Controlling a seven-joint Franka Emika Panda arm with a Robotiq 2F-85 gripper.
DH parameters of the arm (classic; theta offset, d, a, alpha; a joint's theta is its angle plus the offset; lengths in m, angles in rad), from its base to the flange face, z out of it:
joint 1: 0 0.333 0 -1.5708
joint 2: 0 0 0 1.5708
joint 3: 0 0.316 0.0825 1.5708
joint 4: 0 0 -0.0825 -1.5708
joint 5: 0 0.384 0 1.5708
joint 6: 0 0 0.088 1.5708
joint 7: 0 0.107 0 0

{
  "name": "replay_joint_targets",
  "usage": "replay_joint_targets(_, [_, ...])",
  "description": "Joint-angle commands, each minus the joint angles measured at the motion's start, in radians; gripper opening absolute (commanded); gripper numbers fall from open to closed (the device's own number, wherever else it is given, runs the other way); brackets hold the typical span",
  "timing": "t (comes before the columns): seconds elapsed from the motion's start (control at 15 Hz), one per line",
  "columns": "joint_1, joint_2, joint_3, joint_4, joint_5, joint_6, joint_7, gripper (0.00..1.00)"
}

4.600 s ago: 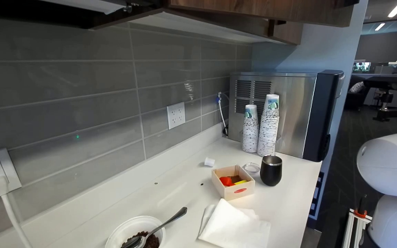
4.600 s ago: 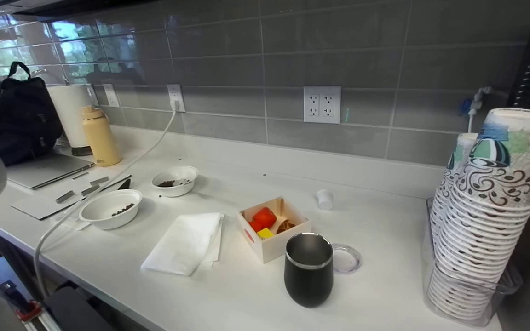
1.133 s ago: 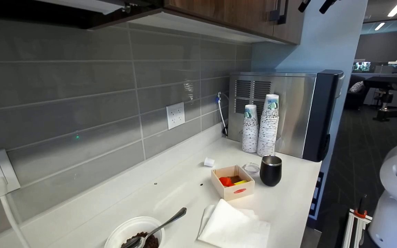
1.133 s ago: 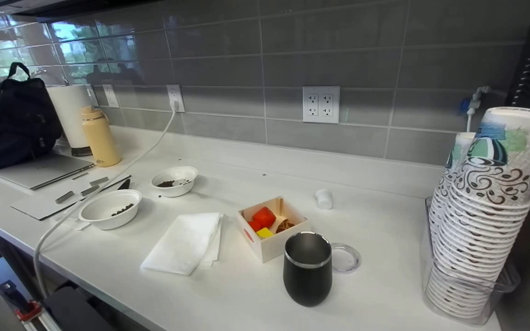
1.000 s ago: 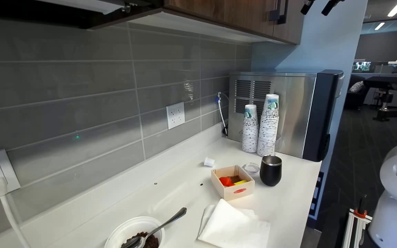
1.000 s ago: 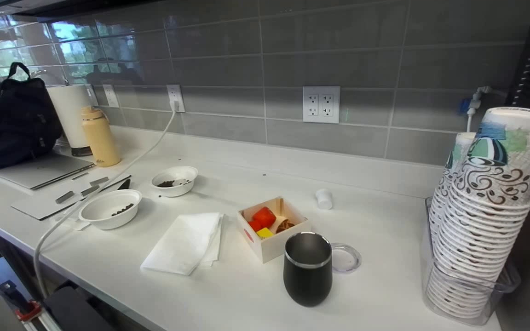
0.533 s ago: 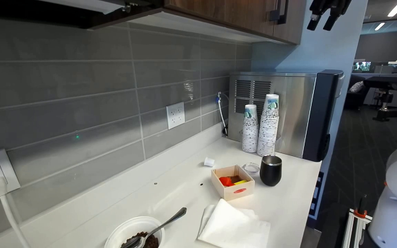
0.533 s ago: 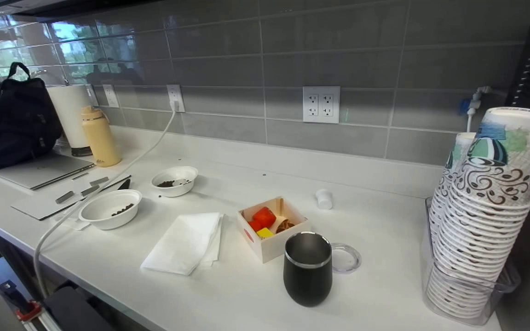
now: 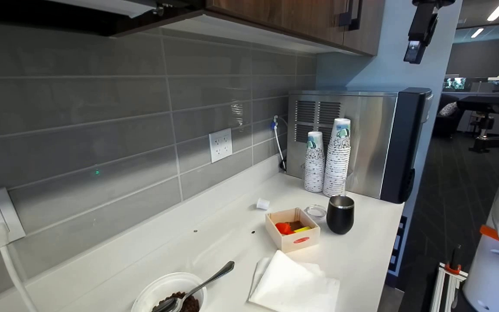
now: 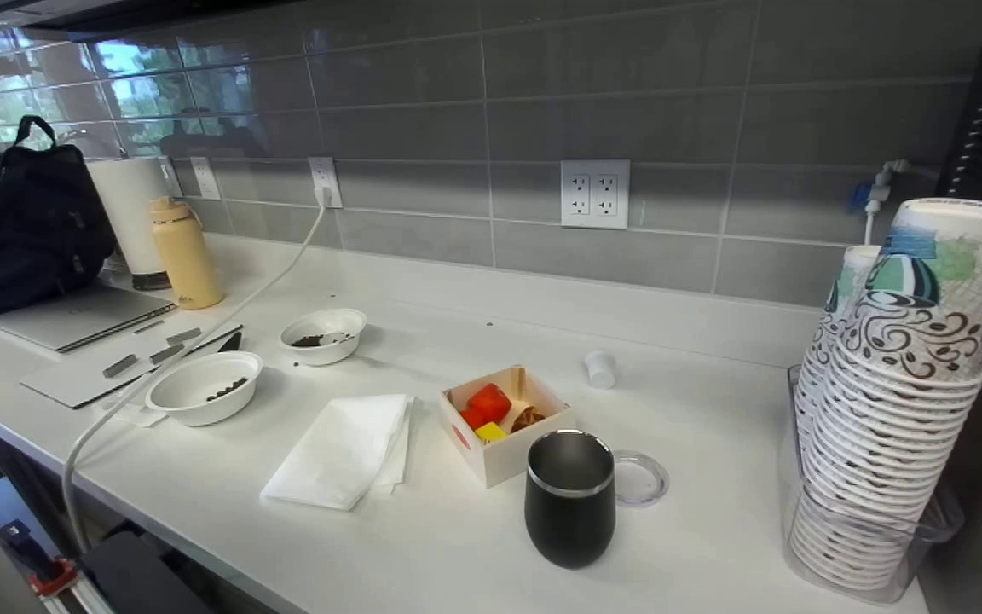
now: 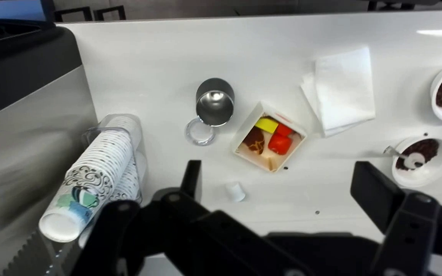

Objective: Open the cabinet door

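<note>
The dark-brown wood cabinet door (image 9: pixel 312 17) is at the top of an exterior view. It lies flush with the panel beside it and looks closed. Black bar handles (image 9: pixel 345 19) sit at the seam between the panels; their upper part is cut off. My gripper (image 9: pixel 415 54) hangs pointing down to the right of the door, apart from the handles, and is seen edge-on there. In the wrist view my gripper (image 11: pixel 279 178) has its two black fingers wide apart with nothing between them, high above the counter. The wrist view does not show the door.
On the white counter (image 9: pixel 232 242) stand cup stacks (image 9: pixel 337 160), a black tumbler (image 9: pixel 340 216), a wooden box (image 9: pixel 293 242), napkins (image 9: pixel 295 281) and bowls (image 10: pixel 205 388). A steel appliance (image 9: pixel 366 143) stands under the cabinet's far end. A blue-grey wall (image 9: pixel 388 65) adjoins the cabinet.
About five seconds ago the door panel stood swung outward; by a second ago it was flush. Since then my gripper has moved down and right in an exterior view and turned edge-on.
</note>
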Motion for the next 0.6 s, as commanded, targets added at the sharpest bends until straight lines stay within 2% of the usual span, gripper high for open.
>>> replay_joint_targets(0.0, [0.065, -0.037, 0.005, -0.051, 0.005, -0.051, -0.040, 1.00])
replay_joint_targets(0.53, [0.129, -0.020, 0.082, -0.129, 0.017, -0.022, 0.006, 1.00])
